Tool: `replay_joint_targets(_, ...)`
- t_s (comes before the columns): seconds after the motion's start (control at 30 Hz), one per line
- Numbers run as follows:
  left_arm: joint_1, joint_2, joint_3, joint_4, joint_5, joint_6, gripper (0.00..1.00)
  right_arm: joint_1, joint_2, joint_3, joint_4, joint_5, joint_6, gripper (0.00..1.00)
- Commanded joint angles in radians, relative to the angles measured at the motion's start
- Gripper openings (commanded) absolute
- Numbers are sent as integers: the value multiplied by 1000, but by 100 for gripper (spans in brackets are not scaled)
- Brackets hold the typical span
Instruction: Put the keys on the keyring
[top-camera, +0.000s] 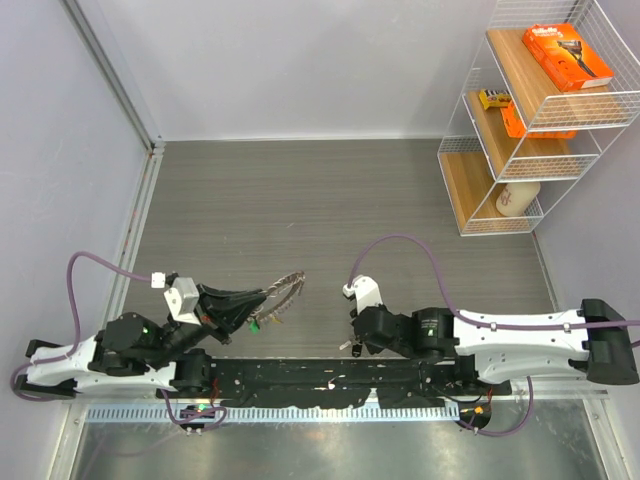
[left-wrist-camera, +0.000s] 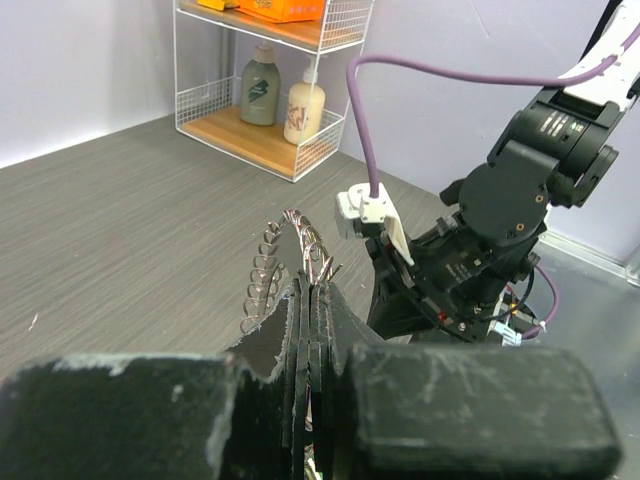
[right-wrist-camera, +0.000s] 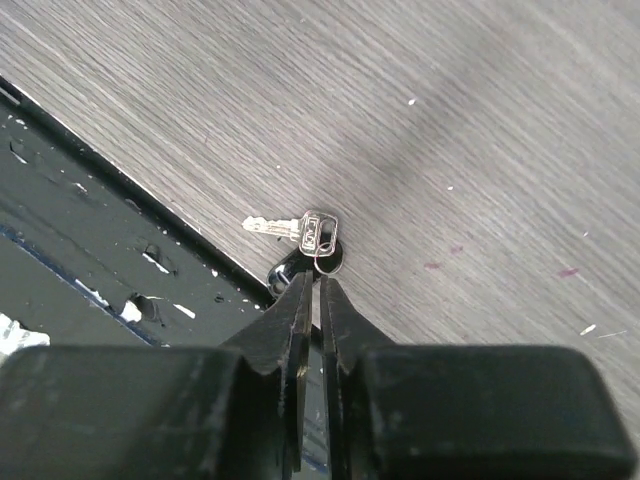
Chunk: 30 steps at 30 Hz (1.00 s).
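At the near edge, just past the black mat (right-wrist-camera: 100, 230), I'm looking down my right gripper (right-wrist-camera: 312, 285). Its jaws are sitting pressed together, with the tips just over the black fob of a key (right-wrist-camera: 300, 228). The key is lying flat on the table (right-wrist-camera: 450, 120), its short silver blade showing. The tips aren't actually pinching that fob.

Over to the left, my left gripper (left-wrist-camera: 312, 295) is clamping the keyring (left-wrist-camera: 290, 250) and holding it raised off the table, with its big loop sticking out beyond the fingertips and a green tag (top-camera: 255, 324) dangling below. I'm judging that it's presenting the ring toward the right arm so the key can be brought to it.

At the far right a wire shelf (top-camera: 540, 120) is standing well out of the way.
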Motion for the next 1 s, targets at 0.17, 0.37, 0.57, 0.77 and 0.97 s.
replay_joint_targets(0.17, -5, 37, 30, 73, 13, 1, 0, -5, 62, -2, 54, -28, -17, 36)
replay_joint_targets(0.37, -5, 48, 41, 63, 13, 0, 0, -2, 142, -26, 105, -29, -13, 47)
replay_joint_targets(0.57, -5, 52, 35, 69, 13, 0, 0, -26, 173, -48, 167, -51, -12, 51)
replay_joint_targets(0.77, -5, 46, 33, 63, 7, -4, 0, -77, 185, -94, 253, -106, -18, 51)
replay_joint_targets(0.97, -5, 43, 35, 57, 5, -7, 0, -98, 220, -111, 284, -132, -26, 49)
